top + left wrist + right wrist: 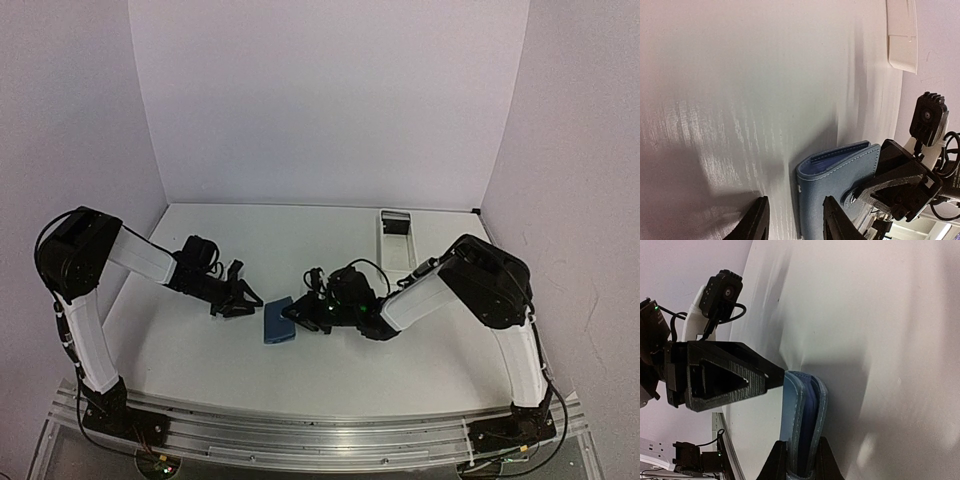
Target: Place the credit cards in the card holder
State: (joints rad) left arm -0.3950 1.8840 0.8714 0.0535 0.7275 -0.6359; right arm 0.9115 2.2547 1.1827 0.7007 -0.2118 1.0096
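The dark-blue card holder (277, 321) lies on the table, folded, between the two grippers. My right gripper (297, 312) is shut on its snap-tab end; in the right wrist view the fingers (780, 460) clamp both covers of the holder (805, 410). My left gripper (246, 300) is open and empty, just left of the holder. In the left wrist view (794, 222) the folded spine of the holder (840, 175) lies by its right finger (834, 220). No credit card shows clearly.
A long white tray (398, 238) lies at the back right with a dark item at its far end; it also shows in the left wrist view (902, 35). White walls close the table on three sides. The left gripper's finger (725, 377) reaches the holder's corner.
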